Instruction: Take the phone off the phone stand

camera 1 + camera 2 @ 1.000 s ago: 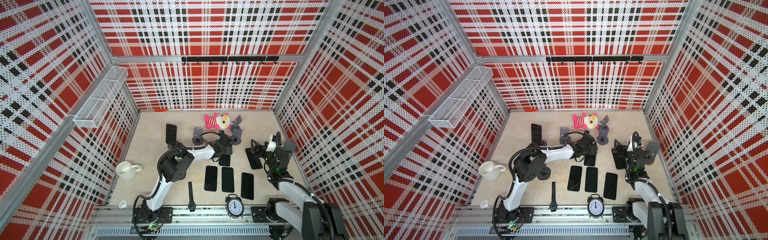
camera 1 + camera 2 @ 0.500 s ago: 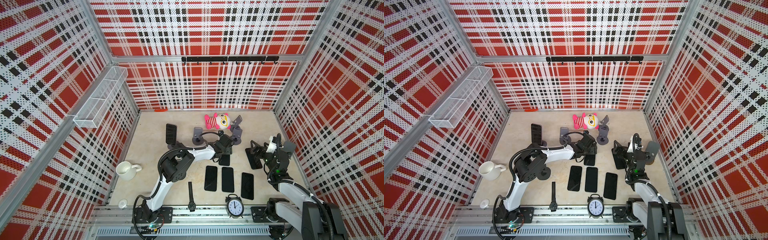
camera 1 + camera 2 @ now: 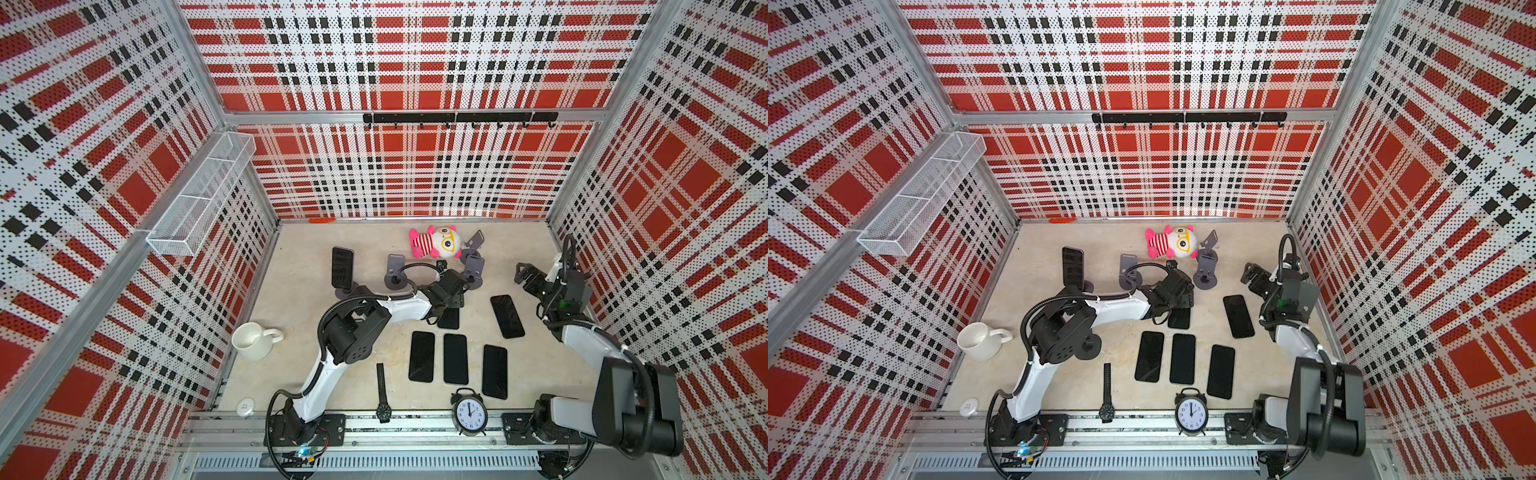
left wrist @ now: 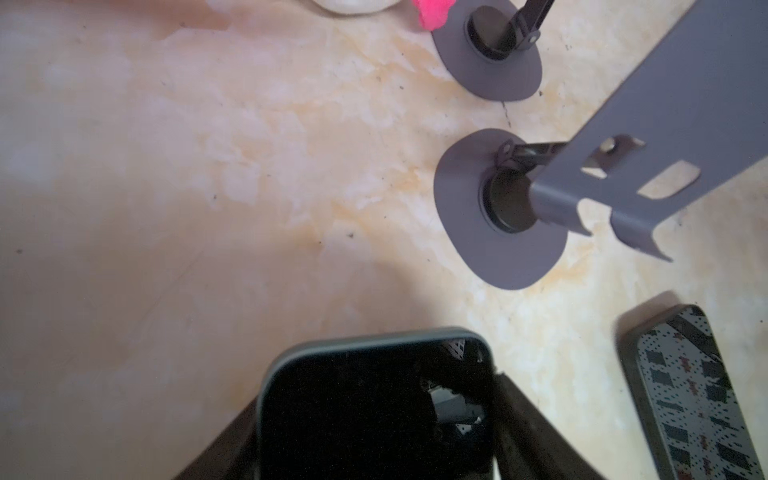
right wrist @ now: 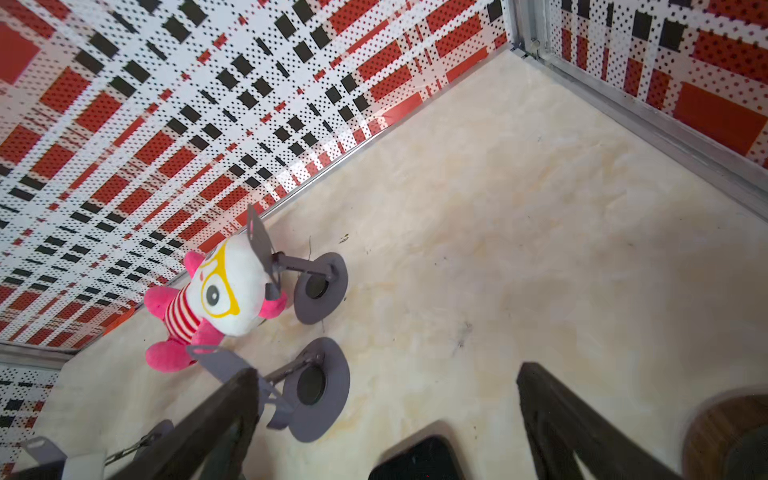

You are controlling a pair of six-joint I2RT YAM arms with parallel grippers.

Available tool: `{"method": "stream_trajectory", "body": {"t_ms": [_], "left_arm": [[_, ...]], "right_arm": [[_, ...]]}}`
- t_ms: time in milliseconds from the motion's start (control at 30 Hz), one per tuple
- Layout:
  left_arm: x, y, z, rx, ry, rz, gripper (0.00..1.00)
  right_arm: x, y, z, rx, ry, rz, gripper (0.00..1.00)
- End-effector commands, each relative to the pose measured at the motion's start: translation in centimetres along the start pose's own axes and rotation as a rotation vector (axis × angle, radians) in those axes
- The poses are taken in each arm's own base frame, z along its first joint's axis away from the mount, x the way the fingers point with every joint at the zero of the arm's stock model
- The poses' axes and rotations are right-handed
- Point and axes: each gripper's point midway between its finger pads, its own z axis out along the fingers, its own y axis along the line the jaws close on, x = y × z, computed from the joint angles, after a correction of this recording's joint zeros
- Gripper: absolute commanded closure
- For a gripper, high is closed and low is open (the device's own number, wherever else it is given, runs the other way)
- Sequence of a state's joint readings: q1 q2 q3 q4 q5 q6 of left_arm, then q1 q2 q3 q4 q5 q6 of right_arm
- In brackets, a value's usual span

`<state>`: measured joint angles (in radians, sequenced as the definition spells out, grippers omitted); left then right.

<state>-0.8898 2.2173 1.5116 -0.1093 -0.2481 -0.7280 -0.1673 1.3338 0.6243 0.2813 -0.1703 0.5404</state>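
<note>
marbled beige tabletop (image 3: 301, 297) sits inside red plaid perforated walls. left gripper (image 4: 376, 390) is pinched on a glossy black, round-cornered phone (image 4: 353, 419) just beside the grey sheet-metal phone stand (image 4: 469, 216) with its oval base, and apparently off it. right gripper (image 5: 388, 372) stands spread near the stand. a white ceramic mug (image 3: 251, 343) sits well apart from it.

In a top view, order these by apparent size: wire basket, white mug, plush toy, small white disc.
1. wire basket, clearly largest
2-3. white mug and plush toy look alike; unranked
4. small white disc
</note>
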Motion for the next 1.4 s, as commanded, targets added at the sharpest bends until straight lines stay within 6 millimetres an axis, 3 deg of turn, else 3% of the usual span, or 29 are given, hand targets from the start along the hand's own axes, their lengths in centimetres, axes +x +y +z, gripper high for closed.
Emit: {"method": "stream_trajectory", "body": {"t_ms": [0,133,267,433,600,800,1133,1367], "left_arm": [[1.2,0.3,1.0,0.007,0.024,0.015,0.35],[1.2,0.1,0.9,0.015,0.026,0.013,0.35],[1.2,0.0,1.0,0.018,0.027,0.012,0.35],[1.4,-0.2,1.3,0.032,0.039,0.01,0.35],[1.5,-0.4,1.4,0.043,0.049,0.019,0.34],[1.4,0.3,1.7,0.016,0.036,0.029,0.33],[1.2,0.3,1.7,0.026,0.031,0.041,0.31],[1.2,1.1,1.9,0.003,0.023,0.032,0.3]], "right_arm": [[-0.5,0.5,1.5,0.001,0.09,-0.045,0.0],[-1.5,0.9,2.8,-0.011,0.08,-0.079,0.0],[-1.4,2.1,3.3,-0.067,0.079,-0.117,0.0],[-0.8,2.0,3.4,-0.073,0.081,-0.118,0.0],[-1.2,2.5,3.0,-0.094,0.057,-0.114,0.0],[-1.8,5.1,1.8,-0.227,-0.003,-0.151,0.0],[-2.0,5.4,1.5,-0.239,-0.024,-0.152,0.0],[-2.6,6.0,-0.1,-0.281,-0.105,-0.154,0.0]]}}
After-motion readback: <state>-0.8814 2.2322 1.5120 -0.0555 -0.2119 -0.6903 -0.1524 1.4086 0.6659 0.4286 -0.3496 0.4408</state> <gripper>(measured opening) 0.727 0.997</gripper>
